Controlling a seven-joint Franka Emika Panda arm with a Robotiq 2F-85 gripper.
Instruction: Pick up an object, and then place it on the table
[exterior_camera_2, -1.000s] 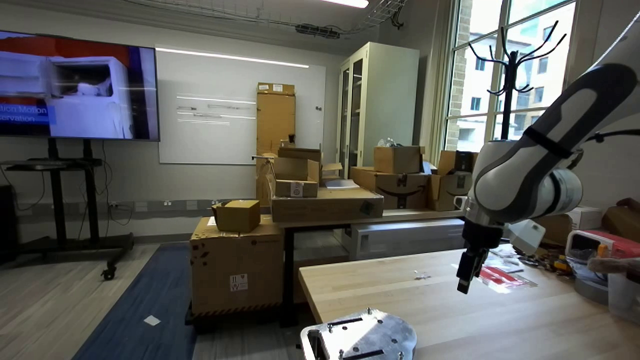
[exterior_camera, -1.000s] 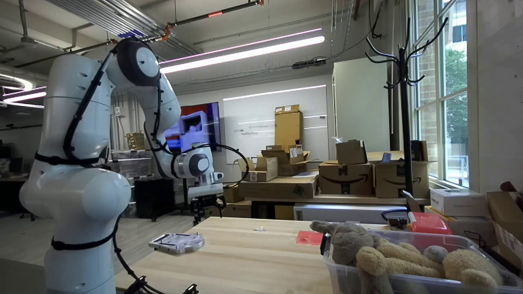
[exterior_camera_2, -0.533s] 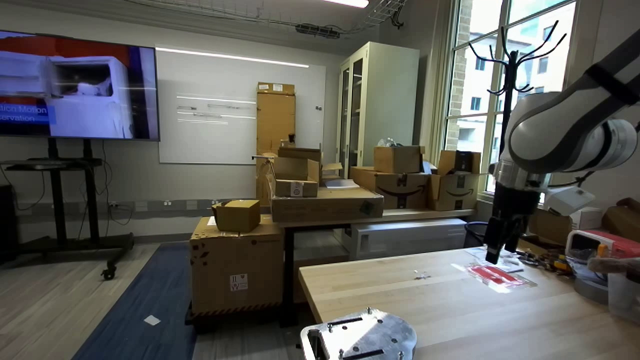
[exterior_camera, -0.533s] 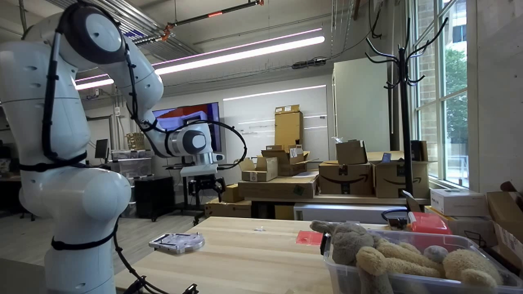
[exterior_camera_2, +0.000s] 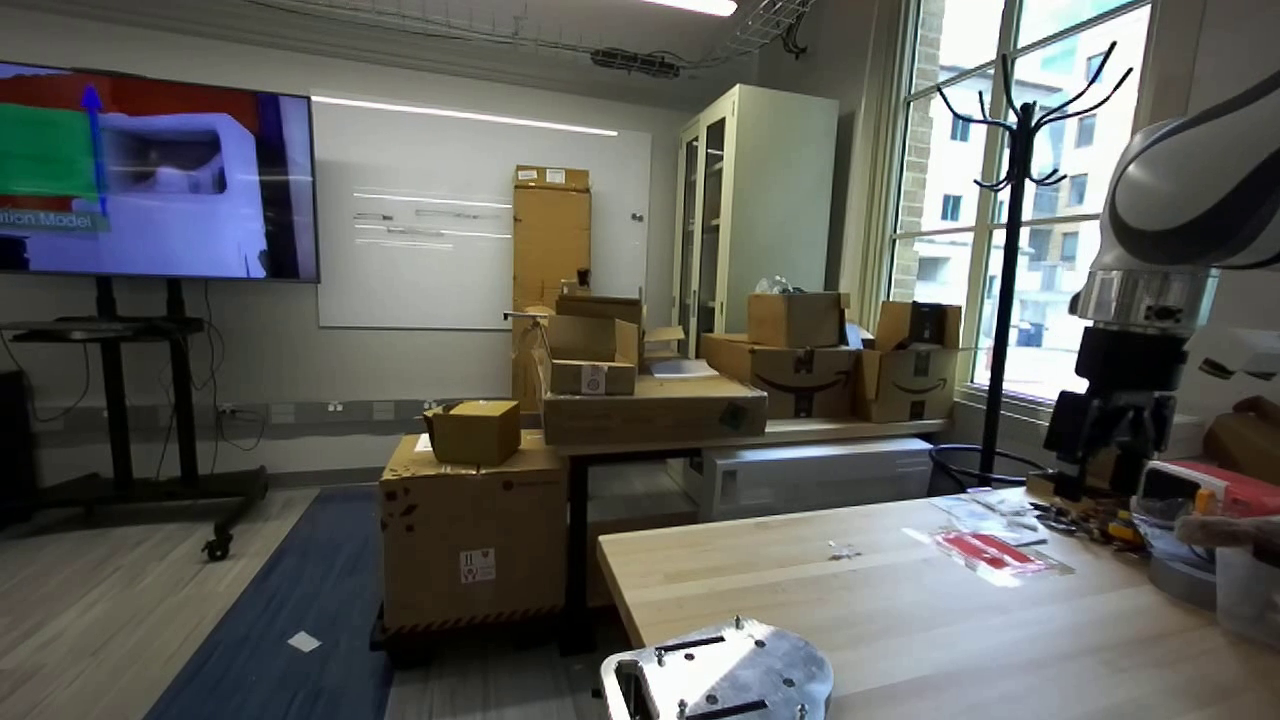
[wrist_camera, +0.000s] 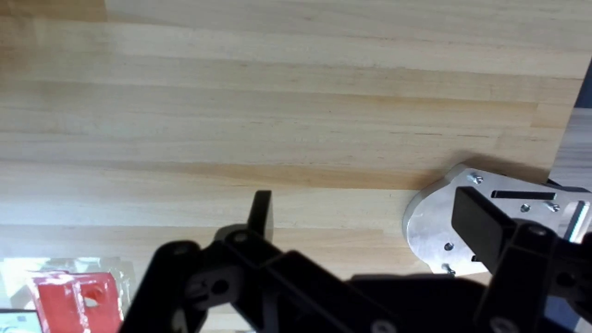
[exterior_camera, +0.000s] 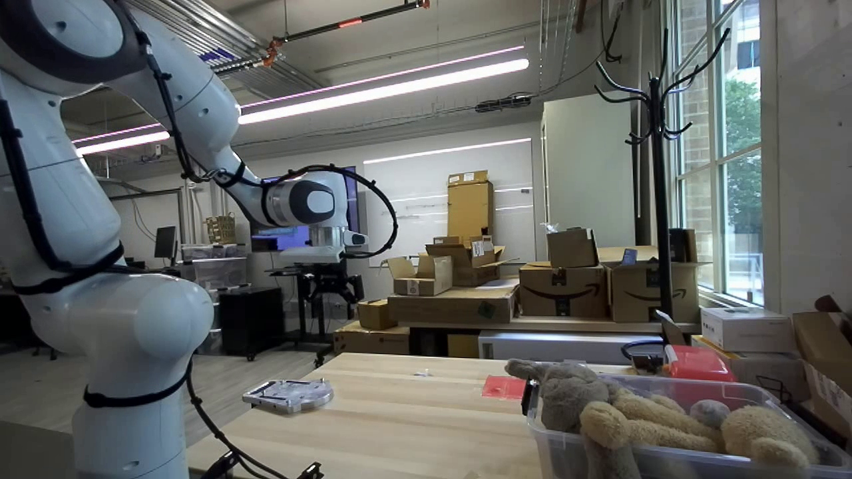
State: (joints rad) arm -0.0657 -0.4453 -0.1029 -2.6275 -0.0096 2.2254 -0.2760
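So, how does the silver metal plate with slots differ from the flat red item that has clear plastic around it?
The silver metal plate is thick and carries screws; the flat red item looks thin and shows none. The plate appears to jut past the edge of the pale wooden table, while the red item lies wholly on it. Both look shiny.

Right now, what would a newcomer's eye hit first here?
Probably the white arm filling the left of an exterior view, its gripper open over the table. Next, the bright screen at upper left in an exterior view, then the plush toys in a clear bin at lower right in an exterior view.
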